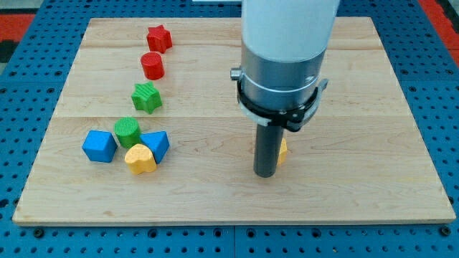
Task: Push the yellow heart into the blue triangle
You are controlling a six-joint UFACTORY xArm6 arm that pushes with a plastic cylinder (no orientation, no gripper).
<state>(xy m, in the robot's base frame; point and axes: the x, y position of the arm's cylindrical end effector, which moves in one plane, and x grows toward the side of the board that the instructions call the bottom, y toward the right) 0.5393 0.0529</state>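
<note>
The yellow heart (140, 159) lies low at the view's left, touching the lower left side of the blue triangle (156, 144). My tip (265, 174) is far to their right, near the board's middle bottom. A second yellow block (282, 151) is mostly hidden just behind the rod, on its right side; its shape cannot be made out.
A green cylinder (128, 130) sits just above the heart and triangle. A blue cube (99, 146) is to their left. A green star (147, 97), a red cylinder (152, 65) and a red star (158, 38) run up toward the view's top. The wooden board (373, 107) bears them all.
</note>
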